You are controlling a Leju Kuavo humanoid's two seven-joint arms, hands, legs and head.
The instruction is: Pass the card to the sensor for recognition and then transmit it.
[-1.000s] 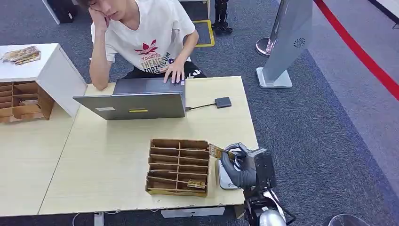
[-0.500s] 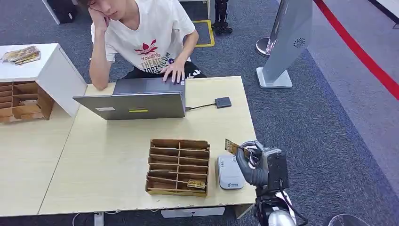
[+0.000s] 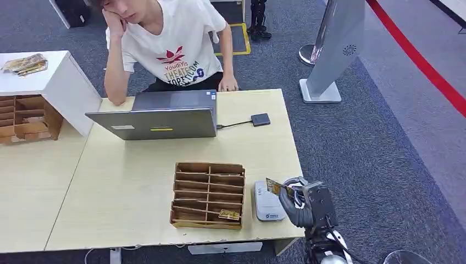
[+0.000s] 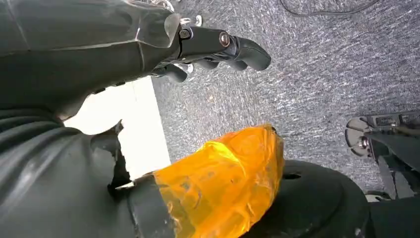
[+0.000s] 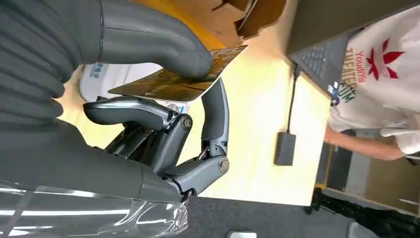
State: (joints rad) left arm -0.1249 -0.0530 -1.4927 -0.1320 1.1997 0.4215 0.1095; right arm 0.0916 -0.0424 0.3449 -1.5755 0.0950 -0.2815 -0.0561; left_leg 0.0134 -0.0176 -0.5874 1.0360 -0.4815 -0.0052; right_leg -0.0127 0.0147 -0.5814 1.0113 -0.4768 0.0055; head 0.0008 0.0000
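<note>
My right hand [image 3: 299,204] hovers at the table's near right corner, pinching a yellow patterned card [image 3: 276,187] between thumb and fingers. The card is tilted and hangs just above the right edge of the white sensor [image 3: 265,202], which lies flat beside the wooden organiser [image 3: 209,193]. In the right wrist view the thumb [image 5: 148,44] presses on the card [image 5: 181,82], with the sensor [image 5: 111,77] behind it. My left hand [image 4: 213,44] hangs over grey carpet, its fingers loosely bent with nothing in them.
A person [image 3: 165,44] sits at the far side behind an open laptop [image 3: 159,118], one hand at the table's far edge. A small dark device [image 3: 260,119] is cabled to the laptop. Another card [image 3: 229,214] lies in the organiser's near row. A white cabinet [image 3: 49,82] stands left.
My right hand carried the card rightward from the organiser's edge, over the sensor, then lowered a little. The person's hand left the laptop keyboard for the table's far edge.
</note>
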